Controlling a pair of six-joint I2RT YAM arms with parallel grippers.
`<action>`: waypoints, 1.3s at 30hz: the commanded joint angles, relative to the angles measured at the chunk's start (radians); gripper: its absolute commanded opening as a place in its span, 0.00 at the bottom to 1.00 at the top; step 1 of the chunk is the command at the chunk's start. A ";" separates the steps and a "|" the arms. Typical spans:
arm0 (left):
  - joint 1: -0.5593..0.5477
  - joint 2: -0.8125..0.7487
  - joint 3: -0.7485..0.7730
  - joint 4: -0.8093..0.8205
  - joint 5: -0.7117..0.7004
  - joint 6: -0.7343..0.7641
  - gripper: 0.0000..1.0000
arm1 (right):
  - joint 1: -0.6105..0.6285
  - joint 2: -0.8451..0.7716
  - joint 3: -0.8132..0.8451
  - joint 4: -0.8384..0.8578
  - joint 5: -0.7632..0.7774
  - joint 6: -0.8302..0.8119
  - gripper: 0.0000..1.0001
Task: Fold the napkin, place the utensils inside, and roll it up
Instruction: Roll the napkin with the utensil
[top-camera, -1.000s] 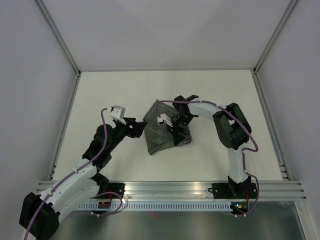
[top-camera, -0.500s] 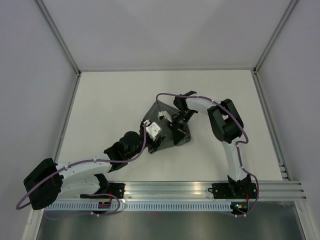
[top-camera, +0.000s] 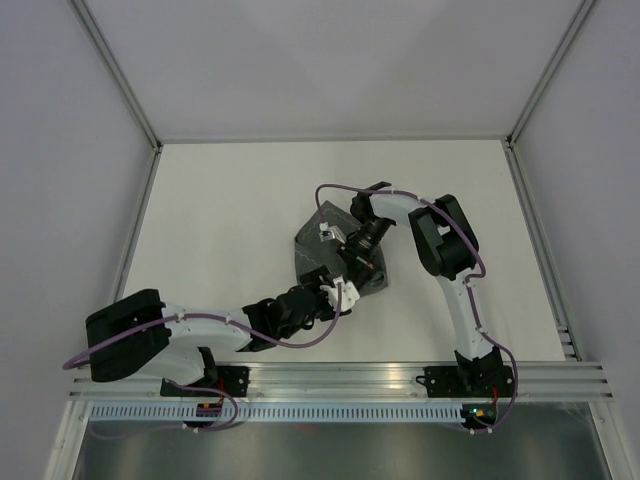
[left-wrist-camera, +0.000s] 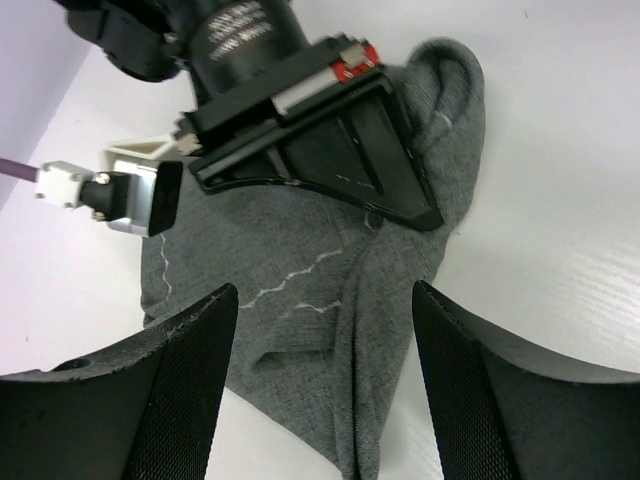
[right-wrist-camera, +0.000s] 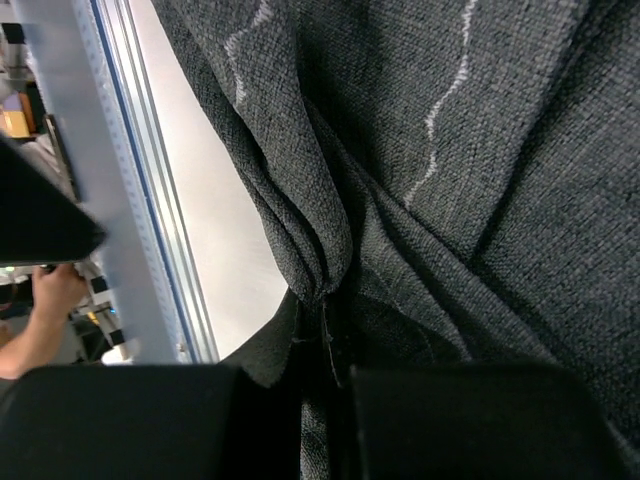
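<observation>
The dark grey napkin lies bunched and creased at the table's middle, its lighter stitched line showing in the left wrist view. My right gripper is shut on a gathered fold of the napkin, which fills the right wrist view; the cloth is pinched between the fingers. My left gripper stands open just short of the napkin's near pointed corner, its fingers wide on either side with nothing between them. The right gripper's black body rests on the cloth. The utensils are out of view.
The left arm lies low across the table's near left. An aluminium rail runs along the near edge, also visible in the right wrist view. White enclosure walls bound the table on the left, right and back.
The left arm swung down from the napkin's left side to lie low along the front, bringing its open gripper to the napkin's near corner. The right gripper kept its hold and turned slightly.
</observation>
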 joint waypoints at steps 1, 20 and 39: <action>-0.040 0.076 0.043 0.069 -0.080 0.111 0.76 | -0.009 0.105 -0.019 0.138 0.263 -0.044 0.01; -0.045 0.220 0.067 0.029 0.078 0.124 0.72 | -0.042 0.168 0.044 0.105 0.261 -0.022 0.00; 0.030 0.318 0.136 -0.072 0.209 0.062 0.56 | -0.047 0.189 0.070 0.075 0.258 -0.027 0.00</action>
